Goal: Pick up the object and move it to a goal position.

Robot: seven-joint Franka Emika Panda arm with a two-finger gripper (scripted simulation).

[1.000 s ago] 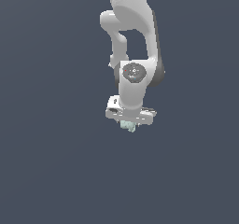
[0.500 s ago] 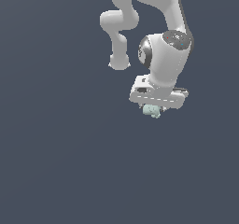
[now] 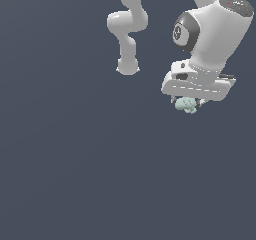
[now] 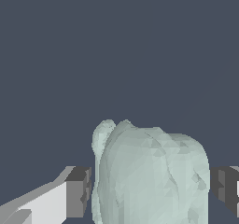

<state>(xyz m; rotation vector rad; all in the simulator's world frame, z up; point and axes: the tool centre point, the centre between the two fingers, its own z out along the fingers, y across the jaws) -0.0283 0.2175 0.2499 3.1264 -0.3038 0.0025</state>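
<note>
The object (image 3: 186, 104) is a small pale mint-green lumpy blob hanging just under the white hand of my arm, at the upper part of the exterior view's right. My gripper (image 3: 190, 105) is shut on it, and the fingertips show on either side of it there. In the wrist view the object (image 4: 151, 176) fills the space between the two dark pads (image 4: 77, 192), one on each side. The object is lifted above the dark grey floor.
The white arm's links (image 3: 128, 24) rise behind the hand toward the top of the exterior view. A plain dark grey floor (image 3: 75, 174) lies all around.
The arm has carried the object toward the exterior view's right and slightly up. The hand has stayed shut on it the whole time.
</note>
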